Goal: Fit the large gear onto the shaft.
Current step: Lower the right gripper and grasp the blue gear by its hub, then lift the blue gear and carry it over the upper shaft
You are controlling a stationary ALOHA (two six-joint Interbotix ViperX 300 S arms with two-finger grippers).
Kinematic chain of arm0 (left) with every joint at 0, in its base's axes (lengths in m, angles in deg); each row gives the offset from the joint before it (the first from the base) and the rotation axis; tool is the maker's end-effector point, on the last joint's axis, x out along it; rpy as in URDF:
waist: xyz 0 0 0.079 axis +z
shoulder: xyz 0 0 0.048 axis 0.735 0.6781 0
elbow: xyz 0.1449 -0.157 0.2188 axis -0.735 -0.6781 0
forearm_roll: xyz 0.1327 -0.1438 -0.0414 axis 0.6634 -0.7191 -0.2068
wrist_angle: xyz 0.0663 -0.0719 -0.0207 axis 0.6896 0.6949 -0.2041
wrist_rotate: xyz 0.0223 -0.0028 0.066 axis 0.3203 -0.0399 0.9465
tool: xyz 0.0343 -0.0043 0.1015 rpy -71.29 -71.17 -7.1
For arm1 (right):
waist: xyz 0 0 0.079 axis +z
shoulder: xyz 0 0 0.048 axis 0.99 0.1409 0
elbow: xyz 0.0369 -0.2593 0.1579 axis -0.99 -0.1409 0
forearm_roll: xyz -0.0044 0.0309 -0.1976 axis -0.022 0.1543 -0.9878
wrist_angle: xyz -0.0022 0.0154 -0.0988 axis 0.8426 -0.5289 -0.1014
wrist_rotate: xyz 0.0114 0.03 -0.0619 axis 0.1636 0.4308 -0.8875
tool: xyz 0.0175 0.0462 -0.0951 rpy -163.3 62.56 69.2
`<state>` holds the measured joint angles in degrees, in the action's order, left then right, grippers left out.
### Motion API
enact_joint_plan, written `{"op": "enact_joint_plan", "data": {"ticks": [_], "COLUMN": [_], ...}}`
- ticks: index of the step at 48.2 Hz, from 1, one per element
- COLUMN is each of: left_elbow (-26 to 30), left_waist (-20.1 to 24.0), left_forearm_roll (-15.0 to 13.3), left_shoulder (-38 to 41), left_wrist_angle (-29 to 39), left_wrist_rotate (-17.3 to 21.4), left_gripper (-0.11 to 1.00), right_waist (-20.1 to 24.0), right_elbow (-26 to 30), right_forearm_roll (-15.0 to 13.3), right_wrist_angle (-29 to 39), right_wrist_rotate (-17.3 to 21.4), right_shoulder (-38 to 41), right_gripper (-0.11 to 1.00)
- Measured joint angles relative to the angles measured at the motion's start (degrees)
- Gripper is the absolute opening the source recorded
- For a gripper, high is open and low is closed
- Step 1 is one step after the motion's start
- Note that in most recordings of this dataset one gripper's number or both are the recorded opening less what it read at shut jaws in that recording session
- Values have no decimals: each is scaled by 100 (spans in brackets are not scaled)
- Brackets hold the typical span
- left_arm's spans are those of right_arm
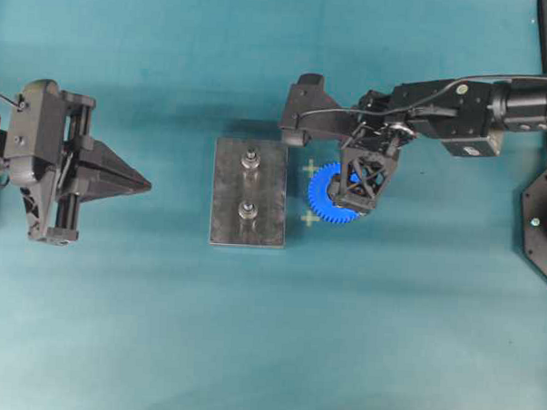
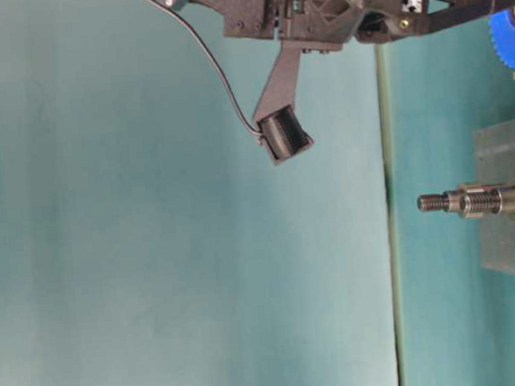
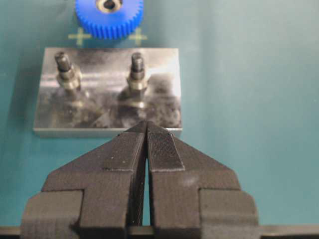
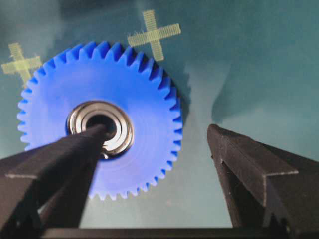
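The large gear [image 1: 325, 195] lies flat on the teal mat just right of the grey plate [image 1: 227, 194]; it is bright blue with a silver-ringed hub [image 4: 100, 123]. Two upright shafts [image 1: 251, 159] [image 1: 248, 209] stand on the plate, both bare. My right gripper [image 1: 361, 186] hovers over the gear, open wide. One of its fingers [image 4: 60, 159] lies across the hub and the other [image 4: 249, 164] is past the gear's rim, over bare mat. My left gripper [image 1: 147, 183] rests far to the left of the plate, shut and empty, pointing at the plate.
Two yellow cross marks [image 1: 311, 168] [image 1: 310, 218] sit on the mat between gear and plate. A black frame [image 1: 543, 226] stands at the right edge. In the table-level view the right arm's camera barrel [image 2: 284, 132] hangs above the mat.
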<state>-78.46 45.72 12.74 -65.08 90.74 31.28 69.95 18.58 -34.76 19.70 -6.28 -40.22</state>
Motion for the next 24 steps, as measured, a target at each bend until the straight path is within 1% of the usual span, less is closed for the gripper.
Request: {"op": "enact_joint_plan", "data": {"ticks": [5, 16, 20, 24], "left_elbow": [0, -26, -35, -35], "left_waist": [0, 0, 0, 0], "left_forearm_roll": [0, -9, 0, -9], "left_shoulder": [0, 0, 0, 0], "left_wrist_angle": [0, 0, -9, 0], "left_wrist_rotate": [0, -9, -9, -9], "left_gripper": [0, 0, 0, 0], "right_waist": [0, 0, 9, 18], "right_elbow": [26, 88, 97, 114], "right_forearm_roll": [-26, 9, 9, 9], "right_wrist_angle": [-18, -26, -9, 26], "right_wrist_rotate": [0, 0, 9, 9], "right_shoulder": [79, 193, 202, 220], "right_gripper": [91, 91, 90, 85]}}
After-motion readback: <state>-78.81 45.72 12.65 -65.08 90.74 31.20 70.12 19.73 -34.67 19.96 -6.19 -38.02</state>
